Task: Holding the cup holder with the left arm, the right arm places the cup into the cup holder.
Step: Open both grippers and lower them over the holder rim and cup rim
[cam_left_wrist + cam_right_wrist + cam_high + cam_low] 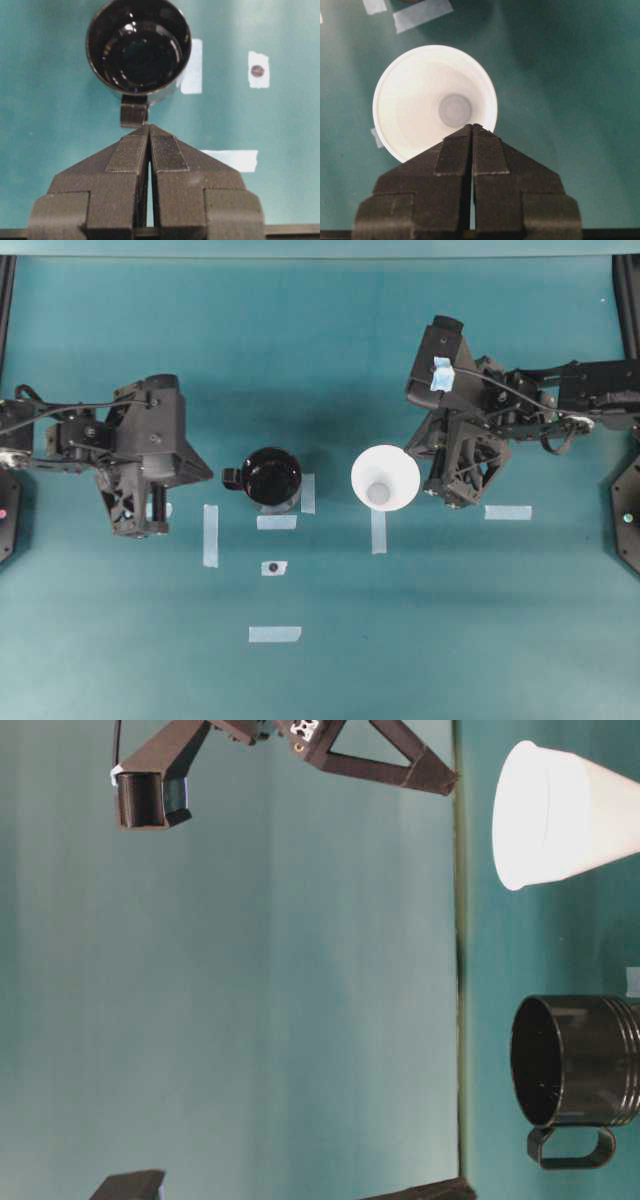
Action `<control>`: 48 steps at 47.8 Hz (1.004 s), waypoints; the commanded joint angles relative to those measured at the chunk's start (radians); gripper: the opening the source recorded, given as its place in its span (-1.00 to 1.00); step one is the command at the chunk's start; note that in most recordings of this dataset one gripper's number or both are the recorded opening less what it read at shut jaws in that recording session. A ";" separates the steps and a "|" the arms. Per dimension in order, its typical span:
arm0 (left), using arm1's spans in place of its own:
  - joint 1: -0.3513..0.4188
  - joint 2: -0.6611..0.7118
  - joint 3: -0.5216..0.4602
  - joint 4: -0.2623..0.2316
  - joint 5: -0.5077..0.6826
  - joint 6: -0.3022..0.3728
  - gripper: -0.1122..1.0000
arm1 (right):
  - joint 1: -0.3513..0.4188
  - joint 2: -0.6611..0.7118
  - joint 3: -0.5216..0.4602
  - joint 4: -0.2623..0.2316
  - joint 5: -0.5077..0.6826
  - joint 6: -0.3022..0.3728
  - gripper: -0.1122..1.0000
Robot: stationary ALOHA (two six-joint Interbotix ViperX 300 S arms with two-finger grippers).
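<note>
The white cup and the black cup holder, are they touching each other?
Apart. The overhead view shows bare table between the cup and the cup holder; the table-level view shows the same gap.

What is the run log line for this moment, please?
left tool: shut, empty | right tool: shut, empty | cup holder: unheld | cup: on table, unheld

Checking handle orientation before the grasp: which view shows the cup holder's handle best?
Table-level: the cup holder shows its whole handle loop in profile. Left wrist sees the handle end-on, overhead only a stub, right wrist nothing.
</note>
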 commanded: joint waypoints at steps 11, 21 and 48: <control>-0.003 0.006 -0.034 0.002 -0.012 0.002 -0.75 | -0.006 -0.005 -0.032 0.000 0.002 -0.015 -0.68; -0.003 0.009 -0.038 0.003 -0.006 0.002 -0.71 | -0.005 -0.002 -0.032 0.000 0.002 -0.014 -0.02; -0.017 0.163 -0.110 0.002 -0.005 0.069 0.89 | -0.025 0.075 -0.083 -0.069 0.028 -0.012 0.95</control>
